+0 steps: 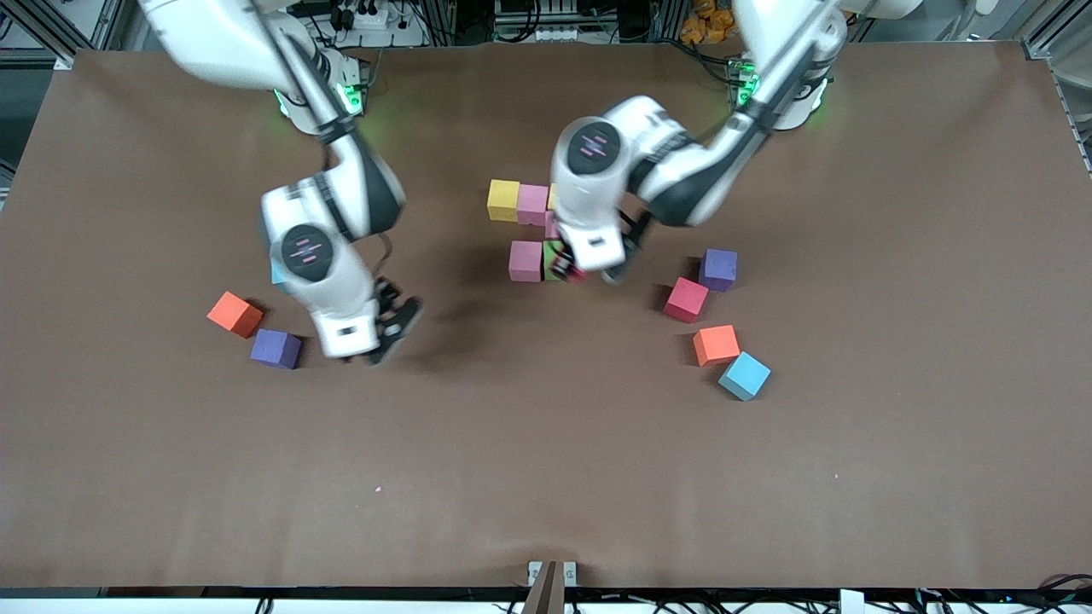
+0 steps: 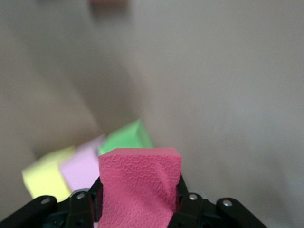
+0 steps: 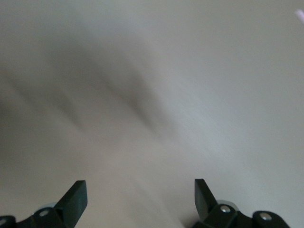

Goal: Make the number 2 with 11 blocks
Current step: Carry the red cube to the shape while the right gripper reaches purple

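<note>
My left gripper (image 1: 589, 271) is shut on a red block (image 2: 140, 185), well above the table near a green block (image 1: 553, 256). A pink block (image 1: 525, 261) touches the green one, toward the right arm's end. Farther from the front camera, a yellow block (image 1: 503, 199) and another pink block (image 1: 532, 204) sit side by side, with more partly hidden under my left wrist. In the left wrist view, the green block (image 2: 126, 137), a pink block (image 2: 80, 166) and a yellow block (image 2: 45, 175) lie past the held one. My right gripper (image 1: 388, 328) hangs open and empty over bare table (image 3: 142, 95).
Loose toward the left arm's end lie a purple block (image 1: 718, 269), a red block (image 1: 686, 299), an orange block (image 1: 716, 344) and a light-blue cube (image 1: 744, 375). Toward the right arm's end lie an orange block (image 1: 235, 314) and a purple block (image 1: 275, 348).
</note>
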